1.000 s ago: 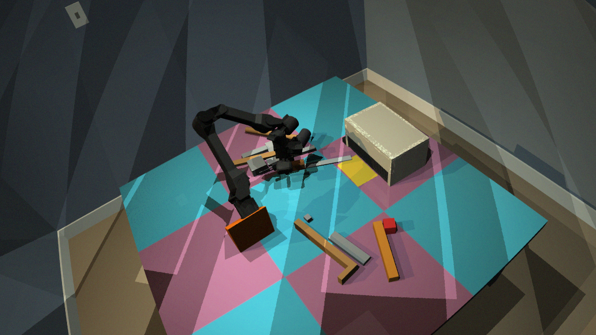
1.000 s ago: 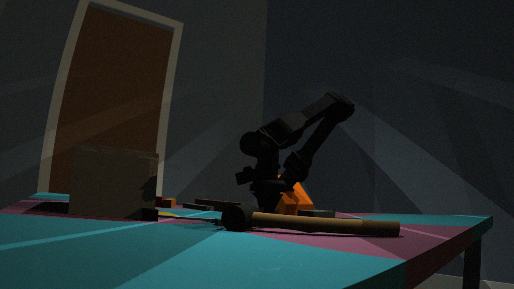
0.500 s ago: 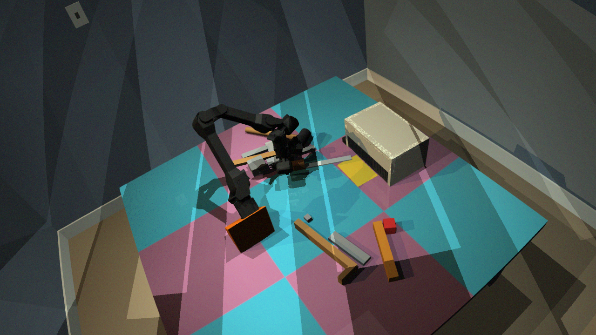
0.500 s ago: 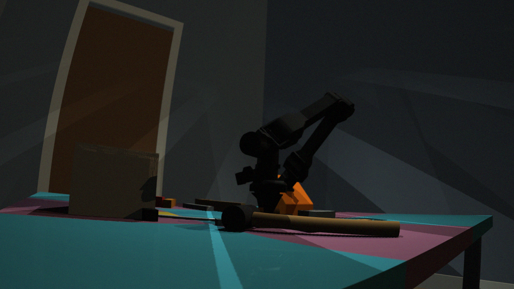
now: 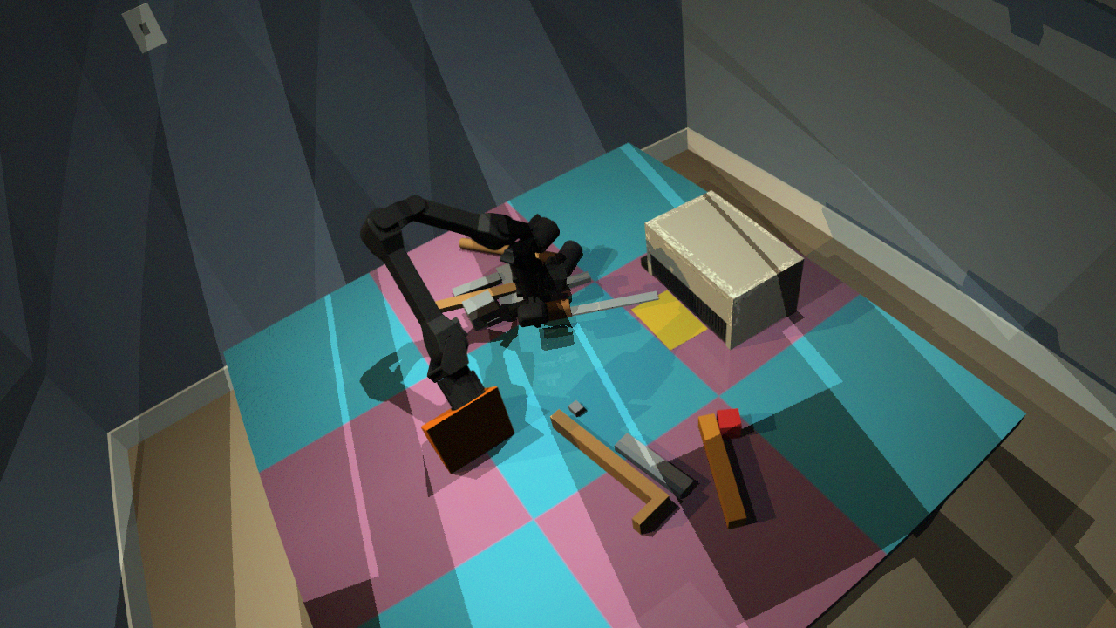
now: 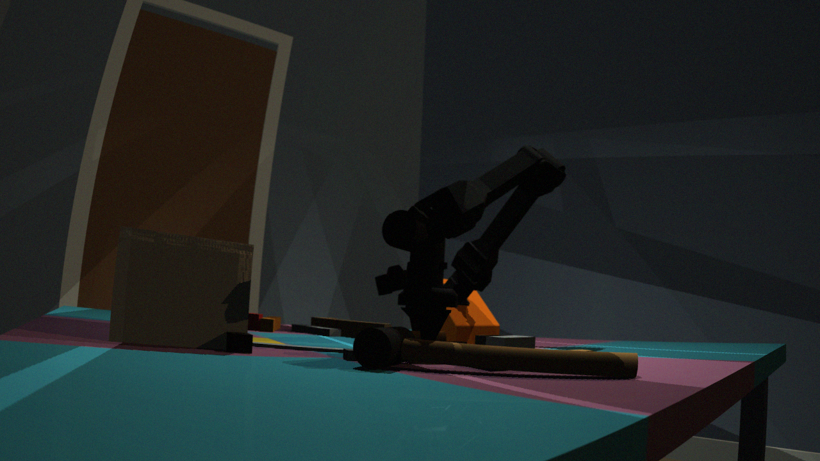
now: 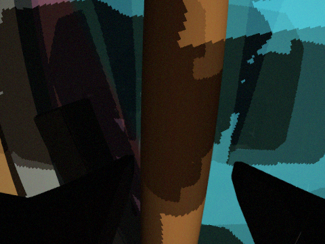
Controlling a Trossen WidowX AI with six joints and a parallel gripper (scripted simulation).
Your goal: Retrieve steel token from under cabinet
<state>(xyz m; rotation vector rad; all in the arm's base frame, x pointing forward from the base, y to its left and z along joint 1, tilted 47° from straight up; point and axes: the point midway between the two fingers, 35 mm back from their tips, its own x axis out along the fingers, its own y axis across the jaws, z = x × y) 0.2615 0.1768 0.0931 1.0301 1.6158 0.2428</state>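
The cabinet (image 5: 721, 246) (image 6: 177, 289) stands at the table's far side, with dark vent slots low on its front. The yellow marked area (image 5: 670, 326) (image 6: 267, 340) lies before it. I cannot make out the token. A tool with a round brown handle (image 7: 179, 102) and a long flat steel blade (image 5: 616, 303) lies on the table. Its blade tip reaches the yellow area's corner. My gripper (image 5: 546, 312) (image 6: 426, 335) (image 7: 183, 167) points down, open, with its fingers astride the handle. In the wrist view, gaps show on both sides of the handle.
A mallet (image 5: 477, 246) (image 6: 516, 358), a grey block (image 5: 479, 306) and other sticks lie around the gripper. An L-shaped wooden stick (image 5: 604, 453), a grey bar (image 5: 655, 466), an orange bar (image 5: 724, 476), a red cube (image 5: 729, 422) and a small grey cube (image 5: 577, 407) lie nearer the front.
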